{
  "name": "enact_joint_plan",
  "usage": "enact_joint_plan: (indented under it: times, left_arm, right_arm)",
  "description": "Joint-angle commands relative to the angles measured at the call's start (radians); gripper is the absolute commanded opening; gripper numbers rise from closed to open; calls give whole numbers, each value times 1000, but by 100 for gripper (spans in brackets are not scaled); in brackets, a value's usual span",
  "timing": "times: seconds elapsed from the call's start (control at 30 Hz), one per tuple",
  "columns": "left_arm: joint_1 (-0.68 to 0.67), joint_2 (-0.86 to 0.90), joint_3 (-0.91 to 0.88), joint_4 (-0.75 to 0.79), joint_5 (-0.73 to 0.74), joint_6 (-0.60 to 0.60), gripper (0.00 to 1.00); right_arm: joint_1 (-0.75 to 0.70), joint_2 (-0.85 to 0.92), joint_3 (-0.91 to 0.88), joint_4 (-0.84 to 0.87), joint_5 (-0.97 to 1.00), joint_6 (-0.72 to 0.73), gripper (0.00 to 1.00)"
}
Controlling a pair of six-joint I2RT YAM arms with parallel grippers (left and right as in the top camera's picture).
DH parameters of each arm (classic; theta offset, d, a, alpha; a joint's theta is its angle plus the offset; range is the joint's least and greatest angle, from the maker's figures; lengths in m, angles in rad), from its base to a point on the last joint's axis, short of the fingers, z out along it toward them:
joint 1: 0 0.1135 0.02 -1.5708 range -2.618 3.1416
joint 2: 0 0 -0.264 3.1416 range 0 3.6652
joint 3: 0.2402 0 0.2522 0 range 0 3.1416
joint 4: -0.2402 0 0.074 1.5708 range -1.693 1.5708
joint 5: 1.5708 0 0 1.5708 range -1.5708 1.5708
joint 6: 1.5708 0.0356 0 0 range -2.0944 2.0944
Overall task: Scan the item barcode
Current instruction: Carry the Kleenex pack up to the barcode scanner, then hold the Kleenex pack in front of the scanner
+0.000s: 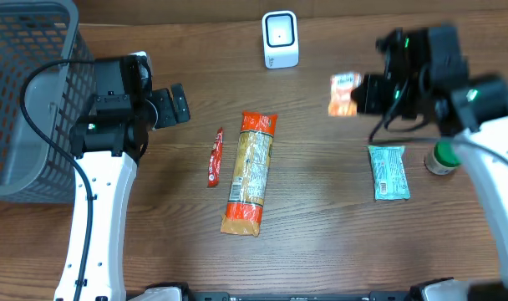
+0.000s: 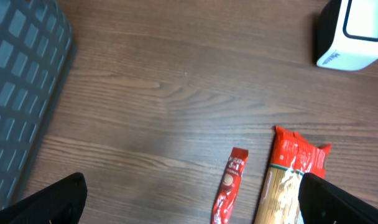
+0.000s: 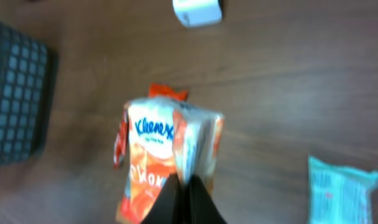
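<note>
The right gripper [image 3: 184,185] is clamped tight on a Kleenex tissue pack [image 3: 169,152], its two dark fingers pinched together on the pack's near edge. The orange-and-white wrapper stands up from them with the blue brand name facing the wrist camera. In the overhead view the pack is blurred and juts from the gripper toward the middle of the table [image 1: 321,226], apparently held clear of the wood. It sits to the right of the white barcode scanner [image 1: 280,38] and a little nearer the robot, well apart from it; which face of the pack is turned to the scanner cannot be told. Just beside the right arm, on the near side, a teal packet [image 1: 388,171] lies flat, and a small jar with a green lid [image 1: 441,156] stands just to its right. At the table's centre a long pasta bag [image 1: 249,172] with orange ends lies lengthwise, with a slim red sachet [image 1: 215,157] just to its left, the two near each other but not touching. Farther left, the left gripper [image 2: 192,186] hangs with its jaws spread wide and nothing between them, above bare wood short of the sachet and pasta. A grey mesh basket [image 1: 28,92] fills the far left corner behind that arm.
</note>
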Motion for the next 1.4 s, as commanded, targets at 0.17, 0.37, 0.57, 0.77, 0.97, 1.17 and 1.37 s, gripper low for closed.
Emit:
enact_joint_plan:
  times: [0.17, 0.37, 0.57, 0.77, 0.97, 1.17, 1.37]
  left_arm:
    - [0, 5, 5, 1, -13, 13, 100]
    - [0, 5, 5, 2, -13, 13, 100]
    - [0, 5, 5, 2, -13, 13, 100]
    - [0, 5, 5, 2, -13, 13, 100]
    - [0, 5, 5, 2, -13, 13, 100]
    - [-1, 5, 5, 2, -13, 13, 100]
    - [0, 5, 5, 2, -13, 13, 100]
  right_arm:
    - [69, 337, 610, -195, 248, -49, 3]
    - [120, 476, 603, -47, 322, -185, 4]
    - [174, 637, 603, 121, 492, -281, 4]
    - [234, 776, 602, 328, 756, -440, 4]
    - [278, 863, 602, 530, 967, -602, 4]
    - [290, 954, 602, 669, 1053, -779, 4]
    - [290, 1007, 602, 716, 1051, -811, 4]
